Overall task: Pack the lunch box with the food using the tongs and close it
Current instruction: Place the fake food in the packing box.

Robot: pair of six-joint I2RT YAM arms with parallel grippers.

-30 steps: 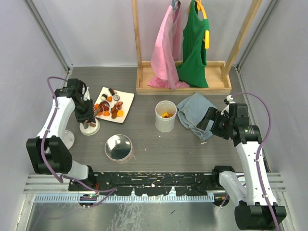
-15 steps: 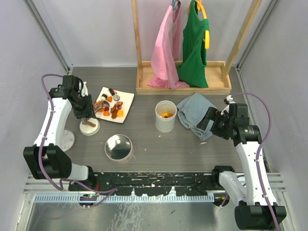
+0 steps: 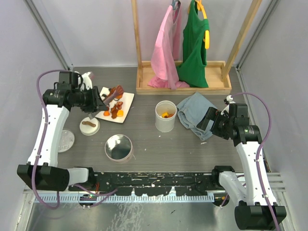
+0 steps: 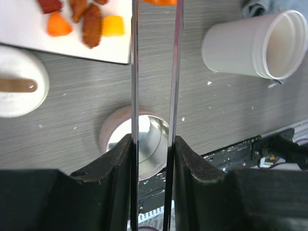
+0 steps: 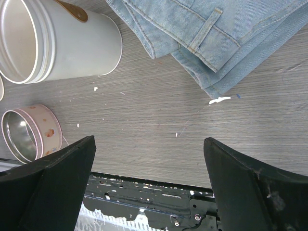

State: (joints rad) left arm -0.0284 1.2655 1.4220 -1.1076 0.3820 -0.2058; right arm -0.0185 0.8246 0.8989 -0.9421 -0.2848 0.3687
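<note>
My left gripper (image 3: pixel 98 100) (image 4: pixel 153 144) is shut on the tongs (image 4: pixel 134 72), its fingers pressing both slim metal arms from outside. The tongs (image 3: pixel 109 95) reach right over the white plate (image 3: pixel 126 100). Food (image 4: pixel 91 30) in orange and dark brown pieces lies on the plate (image 4: pixel 120 48). An orange bit shows between the tong arms at the top edge of the left wrist view; I cannot tell if it is pinched. A brown handle strap is fixed on a white lid (image 4: pixel 19 101). The white round lunch box (image 3: pixel 165 117) (image 5: pixel 72 48) stands mid-table. My right gripper (image 5: pixel 149 140) hangs open beside it, holding nothing.
A shiny round tin (image 3: pixel 118 147) (image 4: pixel 147 139) (image 5: pixel 29 132) sits near the front edge. Folded jeans (image 3: pixel 195 114) (image 5: pixel 216 33) lie right of the lunch box. A wooden rack (image 3: pixel 183 84) with pink and green garments stands at the back. A small white disc (image 3: pixel 65 138) lies at the left.
My left arm has lifted from above the white lid and swung level, so the tongs now point right over the plate. The right arm has not moved.
</note>
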